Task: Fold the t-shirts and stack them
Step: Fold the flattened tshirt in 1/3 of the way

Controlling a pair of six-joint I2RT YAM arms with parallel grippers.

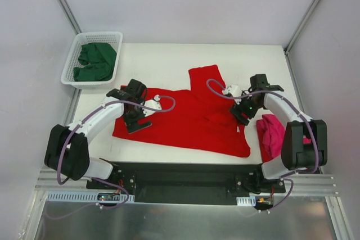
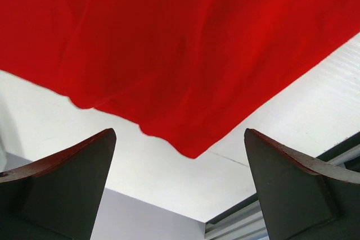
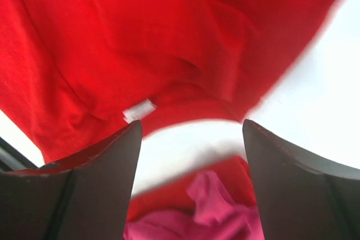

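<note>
Left tool [image 2: 179,139] wide open over the red t-shirt [image 1: 191,125], gripping nothing, right tool [image 3: 191,126] parted too, empty, pink t-shirt [image 1: 272,134] just beside it on the table [image 1: 163,60]

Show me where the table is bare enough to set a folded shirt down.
Bare: the far strip of table between the basket and the right edge, beyond the red shirt; widest at the far right corner. Crowded: the centre under the red shirt, and the near right, where the pink shirt lies.
</note>
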